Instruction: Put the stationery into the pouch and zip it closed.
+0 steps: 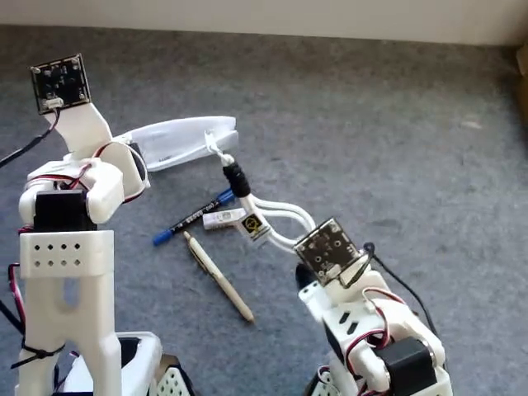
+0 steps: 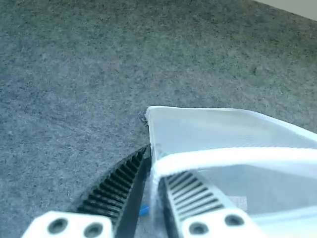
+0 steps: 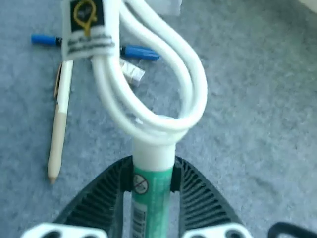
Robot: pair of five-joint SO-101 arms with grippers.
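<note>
Soft, even daylight falls over the grey carpet, brightest beyond the pouch, whose clear plastic glares near-white. On the pouch's near side, the beige pen casts a thin, faint shadow, and the looped white cord gleams.

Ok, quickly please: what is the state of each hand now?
Left hand: shut on the rim of the pouch.
Right hand: shut on the green and white glue stick.
</note>
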